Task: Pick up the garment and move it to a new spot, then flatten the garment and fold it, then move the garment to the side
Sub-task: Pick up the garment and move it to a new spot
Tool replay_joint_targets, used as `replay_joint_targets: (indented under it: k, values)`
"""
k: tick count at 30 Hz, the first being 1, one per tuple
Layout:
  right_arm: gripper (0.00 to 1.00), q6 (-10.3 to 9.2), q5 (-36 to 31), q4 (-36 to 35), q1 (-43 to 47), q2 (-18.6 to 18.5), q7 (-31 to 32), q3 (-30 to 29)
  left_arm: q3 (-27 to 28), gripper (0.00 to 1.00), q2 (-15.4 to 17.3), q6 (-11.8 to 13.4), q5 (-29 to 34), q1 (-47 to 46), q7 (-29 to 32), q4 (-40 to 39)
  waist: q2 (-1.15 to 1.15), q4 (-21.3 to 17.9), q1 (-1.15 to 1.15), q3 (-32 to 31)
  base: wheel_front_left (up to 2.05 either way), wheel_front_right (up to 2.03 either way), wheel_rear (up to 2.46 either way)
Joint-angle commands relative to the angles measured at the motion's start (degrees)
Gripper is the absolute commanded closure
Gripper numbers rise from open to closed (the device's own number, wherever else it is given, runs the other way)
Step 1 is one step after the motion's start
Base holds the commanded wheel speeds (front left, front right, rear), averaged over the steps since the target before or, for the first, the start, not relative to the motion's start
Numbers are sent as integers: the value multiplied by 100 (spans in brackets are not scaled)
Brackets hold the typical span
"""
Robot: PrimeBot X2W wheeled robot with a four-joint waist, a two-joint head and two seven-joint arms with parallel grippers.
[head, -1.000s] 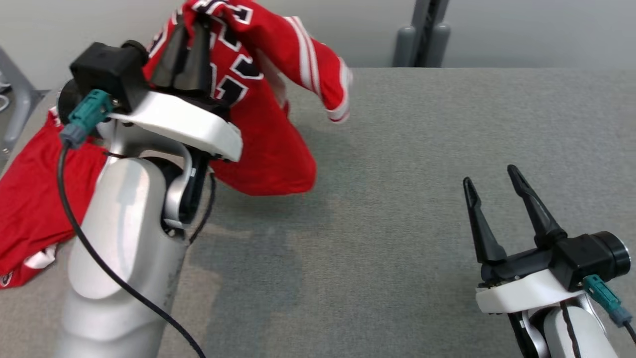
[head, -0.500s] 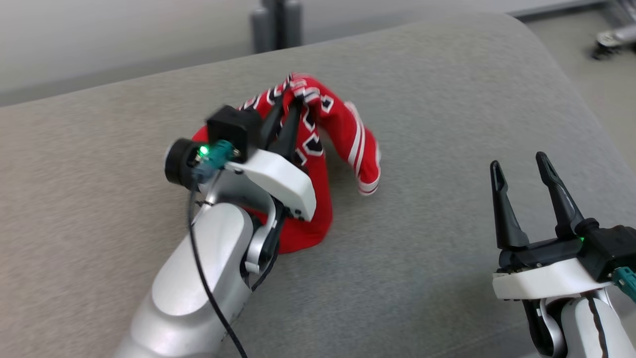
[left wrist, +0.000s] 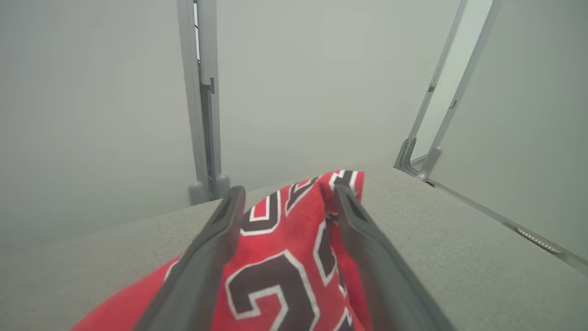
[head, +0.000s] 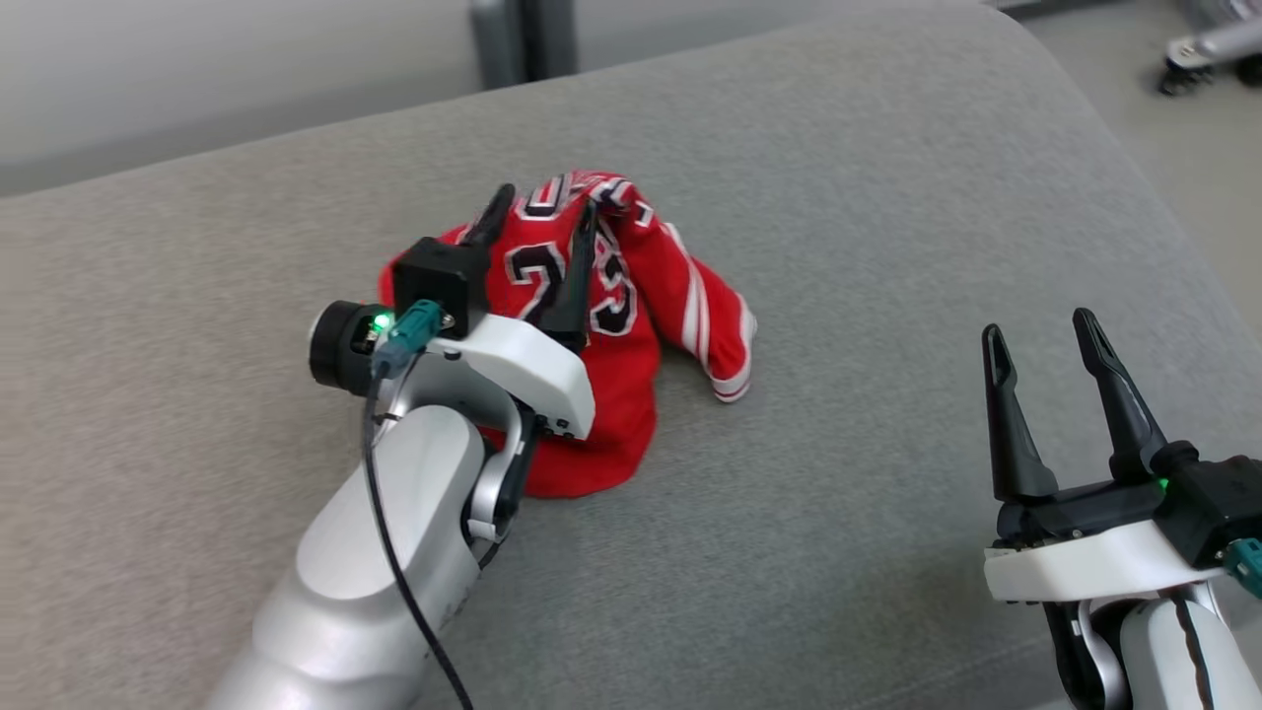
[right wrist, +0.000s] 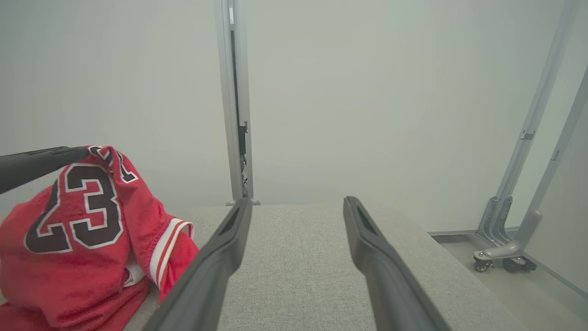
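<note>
Jaws wide apart on both arms, left pair astride crumpled red jersey [head: 641,394] on grey woven surface [head: 887,197].

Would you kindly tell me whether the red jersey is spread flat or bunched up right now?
Bunched up: the red jersey sits in a crumpled heap on the grey surface, one sleeve flopping sideways.

1. "23", in large black digits edged in white, stands on the red garment [right wrist: 69,257], heaped near the far edge of the grey worktop [head: 887,247]. It reads clearest in the right wrist view.
2. In the head view the same number faces up, with one finger of the left gripper [head: 547,200] crossing between the digits.
3. The left wrist view shows a "2" and cut-off strokes.
4. Lettering at the heap's top is too crumpled to read.
</note>
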Motion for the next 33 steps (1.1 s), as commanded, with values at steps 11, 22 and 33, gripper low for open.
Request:
replay_joint_targets:
  k: [11, 22, 33]
  values:
    - [0, -4, -205, 24, 240, -26, -29, 33, 476, 0, 765, 259, -105, 754, -374, -923, 0, 1135, 0, -664, 0, 0, 0]
    - [0, -4, -237, 178, 574, -26, -25, 114, 950, 0, 937, 658, -145, 2516, -626, -1769, 0, 1586, 0, -986, 0, 0, 0]
    - [0, -4, -291, 406, 549, -26, -25, 220, 1318, 0, 339, 366, 519, 3025, -634, -1843, 0, 1814, 0, -1068, 0, 0, 0]
